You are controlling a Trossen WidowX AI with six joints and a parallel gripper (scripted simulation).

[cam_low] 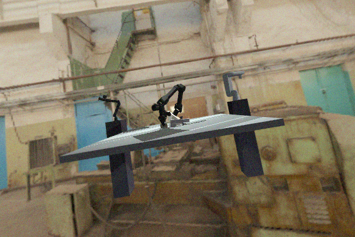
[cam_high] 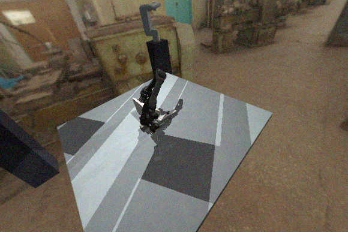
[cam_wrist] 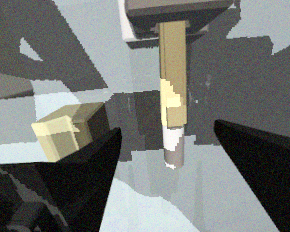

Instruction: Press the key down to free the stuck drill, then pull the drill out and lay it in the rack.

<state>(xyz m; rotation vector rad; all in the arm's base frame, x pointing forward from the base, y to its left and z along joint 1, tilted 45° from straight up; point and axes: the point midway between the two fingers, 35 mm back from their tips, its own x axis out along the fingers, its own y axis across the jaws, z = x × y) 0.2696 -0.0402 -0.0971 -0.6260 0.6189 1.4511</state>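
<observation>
My gripper point(cam_wrist: 167, 128) is open, its two black fingers standing wide on either side of a tan bar point(cam_wrist: 173, 55), seemingly the key. The bar sticks out from under a grey-brown block point(cam_wrist: 175, 11) at the top of the wrist view. A pale round rod point(cam_wrist: 174, 156), seemingly the drill's end, shows past the bar's tip, between the fingers. Nothing is gripped. A tan block point(cam_wrist: 59, 131) lies left of the left finger; I cannot tell if it belongs to the rack. In the exterior view a low grey box point(cam_low: 180, 122) sits beside the arm; details there are too small to tell.
A pale slanted panel point(cam_high: 137, 105) stands close to the arm. The tabletop point(cam_high: 237, 124) point(cam_low: 171, 140) carries dark shadows. Beyond it stand a grey jointed arm point(cam_high: 146, 20) point(cam_low: 227, 84) and a black one point(cam_low: 117, 109), each on a dark pillar.
</observation>
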